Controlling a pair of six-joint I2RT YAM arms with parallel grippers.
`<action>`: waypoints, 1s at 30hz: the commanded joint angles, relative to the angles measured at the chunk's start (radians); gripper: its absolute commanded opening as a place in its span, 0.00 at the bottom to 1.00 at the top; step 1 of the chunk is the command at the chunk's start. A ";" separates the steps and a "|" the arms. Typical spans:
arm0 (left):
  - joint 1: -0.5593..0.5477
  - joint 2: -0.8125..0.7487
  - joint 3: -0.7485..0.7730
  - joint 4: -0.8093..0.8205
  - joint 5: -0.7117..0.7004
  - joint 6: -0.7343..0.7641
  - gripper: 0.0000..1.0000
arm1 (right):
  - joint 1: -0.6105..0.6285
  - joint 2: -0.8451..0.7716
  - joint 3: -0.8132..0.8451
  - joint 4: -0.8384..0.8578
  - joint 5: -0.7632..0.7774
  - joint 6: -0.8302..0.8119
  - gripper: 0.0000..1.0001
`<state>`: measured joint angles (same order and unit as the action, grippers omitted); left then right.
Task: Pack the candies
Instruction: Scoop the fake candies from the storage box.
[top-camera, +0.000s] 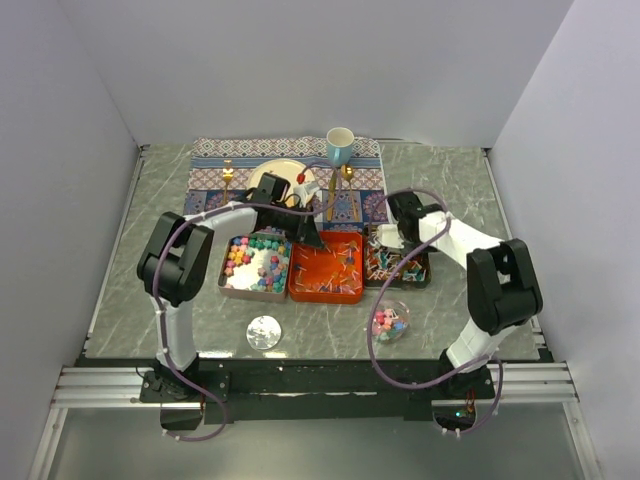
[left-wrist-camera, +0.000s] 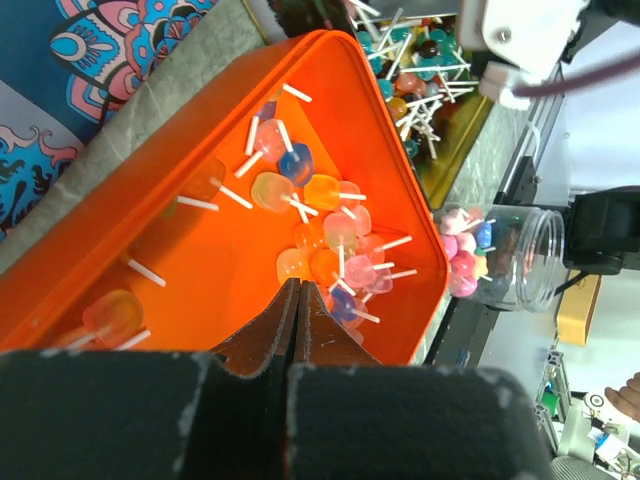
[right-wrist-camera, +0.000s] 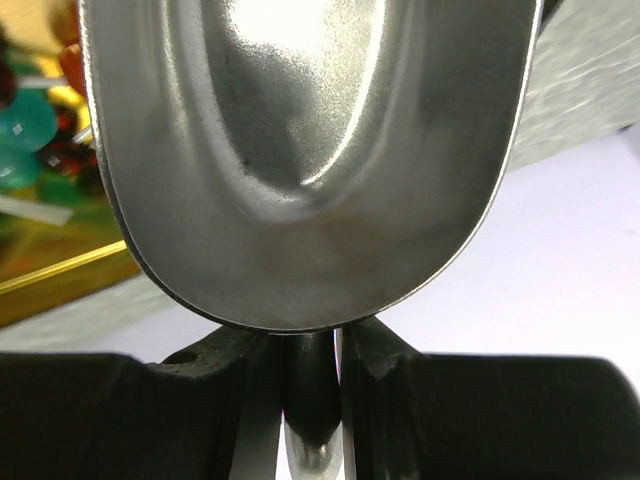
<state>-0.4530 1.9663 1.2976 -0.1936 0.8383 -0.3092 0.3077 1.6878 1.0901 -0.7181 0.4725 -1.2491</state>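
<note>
Candies (left-wrist-camera: 330, 240) on white sticks lie scattered in the orange tin (left-wrist-camera: 120, 230), the nearest cluster just beyond the tips of the left gripper (left-wrist-camera: 297, 292), whose fingers are pressed together with nothing between them. More sit in the clear jar (left-wrist-camera: 510, 255), off to the right of those fingers. The right gripper (right-wrist-camera: 314, 345) is clamped tight on the handle of a metal scoop (right-wrist-camera: 310, 150), with blurred sweets past the bowl's left edge.

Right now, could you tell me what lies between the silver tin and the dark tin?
The orange tin holding stick candies lies between the silver tin and the dark tin, in the top view.
</note>
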 joint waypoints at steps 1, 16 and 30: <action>-0.006 0.034 0.060 0.003 -0.015 0.005 0.01 | 0.004 0.007 -0.124 0.123 -0.071 -0.217 0.00; -0.007 0.094 0.109 0.062 -0.016 -0.077 0.01 | -0.044 -0.160 -0.222 0.175 -0.049 -0.757 0.00; -0.006 0.069 0.091 0.088 -0.015 -0.108 0.01 | 0.062 -0.007 -0.136 0.200 -0.080 -0.745 0.00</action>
<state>-0.4553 2.0659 1.3659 -0.1410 0.8146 -0.4053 0.3168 1.5982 0.9565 -0.4377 0.4011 -1.9381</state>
